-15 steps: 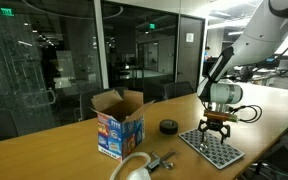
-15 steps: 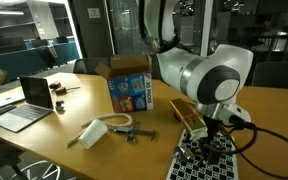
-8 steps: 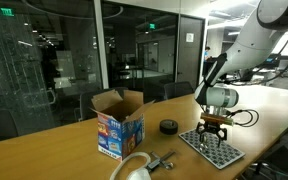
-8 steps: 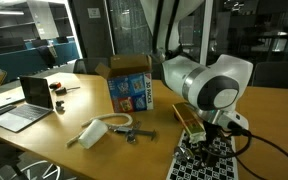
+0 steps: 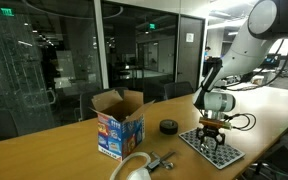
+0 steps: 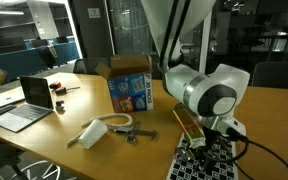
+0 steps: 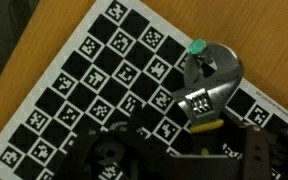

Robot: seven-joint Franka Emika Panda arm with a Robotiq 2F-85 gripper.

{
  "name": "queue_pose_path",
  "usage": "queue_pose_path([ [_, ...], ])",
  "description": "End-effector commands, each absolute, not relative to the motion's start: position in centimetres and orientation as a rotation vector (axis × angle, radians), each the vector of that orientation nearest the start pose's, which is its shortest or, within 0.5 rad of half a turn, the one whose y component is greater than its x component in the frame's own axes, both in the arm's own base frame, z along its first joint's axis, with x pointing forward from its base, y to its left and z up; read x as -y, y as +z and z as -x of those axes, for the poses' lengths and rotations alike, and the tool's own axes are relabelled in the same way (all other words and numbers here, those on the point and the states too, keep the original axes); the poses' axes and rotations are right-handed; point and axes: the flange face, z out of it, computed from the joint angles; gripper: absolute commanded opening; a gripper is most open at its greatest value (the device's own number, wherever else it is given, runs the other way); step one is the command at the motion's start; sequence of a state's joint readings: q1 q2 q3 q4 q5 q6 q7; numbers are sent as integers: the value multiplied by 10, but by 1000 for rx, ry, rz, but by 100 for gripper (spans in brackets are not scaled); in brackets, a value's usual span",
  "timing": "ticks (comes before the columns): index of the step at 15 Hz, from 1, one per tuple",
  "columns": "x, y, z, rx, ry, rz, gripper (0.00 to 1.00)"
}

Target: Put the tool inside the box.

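Wrist view shows the tool (image 7: 212,85) lying on a checkered board (image 7: 84,90) near a bench edge. The gripper (image 5: 213,136) is down around it, jaws starting to close. The box (image 5: 119,125) stands well apart, mid-bench.

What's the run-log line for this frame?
phase: grasp | gripper: starting to close, down around tool | tool: lying on marker board, not gripped | box: flaps up
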State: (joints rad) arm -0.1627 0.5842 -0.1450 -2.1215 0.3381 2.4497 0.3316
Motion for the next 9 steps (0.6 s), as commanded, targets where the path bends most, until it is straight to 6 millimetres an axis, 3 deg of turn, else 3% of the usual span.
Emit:
queue_pose_path([
  [1,170,115,-524,-1332,355,2716,44],
  [5,169,126,-529,-1319,345,2726,12],
  [9,170,141,-530,-1304,360,2742,16],
])
